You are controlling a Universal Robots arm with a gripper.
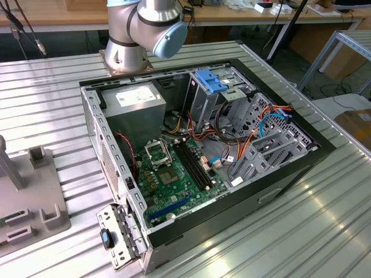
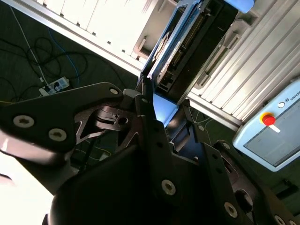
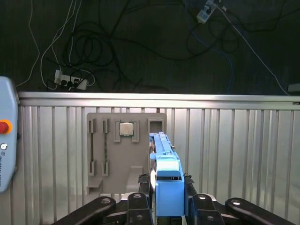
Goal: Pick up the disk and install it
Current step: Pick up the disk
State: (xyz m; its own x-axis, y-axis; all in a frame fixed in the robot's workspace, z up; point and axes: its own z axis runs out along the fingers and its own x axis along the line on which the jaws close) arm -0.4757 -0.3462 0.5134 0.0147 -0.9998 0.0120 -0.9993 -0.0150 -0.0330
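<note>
The disk (image 3: 165,161) is a dark slab with a bright blue end tab, and my gripper (image 3: 168,200) is shut on it. Black fingers (image 3: 138,200) press on both of its sides. It hangs in the air well above the grey fixture plate (image 3: 112,159) on the ribbed table. In the second wrist view the disk (image 2: 174,44) runs edge-on away from the gripper (image 2: 164,107). In the exterior view the open computer case (image 1: 116,156) lies on its side, with metal drive bays (image 1: 272,147) at its right end.
An upright cage with a blue latch (image 1: 211,81) stands inside the case. The arm's base (image 1: 130,40) is bolted behind the case. A grey fixture (image 1: 35,197) lies at the exterior view's left. A pendant with a red button (image 2: 269,129) lies on the table. Cables cover the floor (image 3: 140,42).
</note>
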